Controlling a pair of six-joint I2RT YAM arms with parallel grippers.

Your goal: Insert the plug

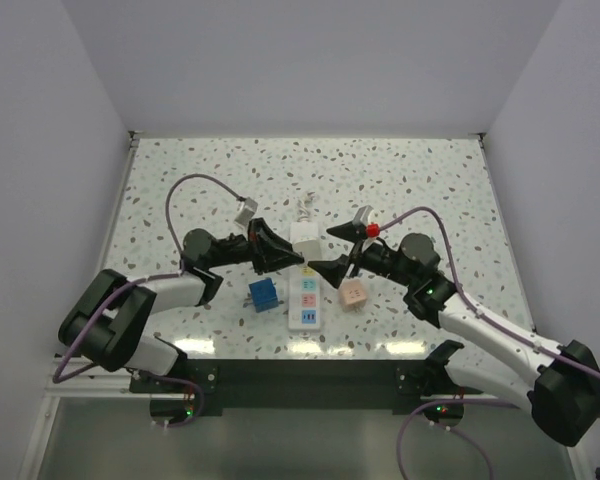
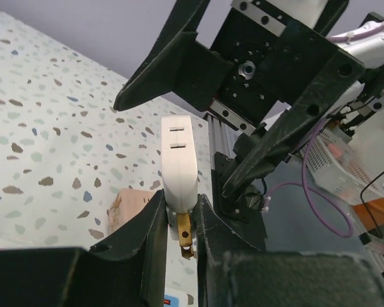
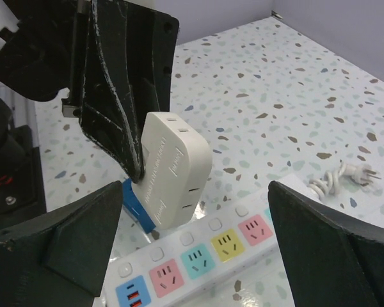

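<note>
The left gripper (image 2: 179,214) is clenched on a white plug adapter (image 3: 174,167), holding it in the air high above the power strip (image 3: 208,251). The adapter's long axis tilts steeply, its lower end toward the strip's coloured sockets. A brass prong (image 2: 185,234) pokes back between the fingers. The right gripper (image 1: 342,243) is spread wide beside the adapter, not touching it.

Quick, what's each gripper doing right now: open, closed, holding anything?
Left gripper: closed, holding the white plug.
Right gripper: open, holding nothing.
</note>
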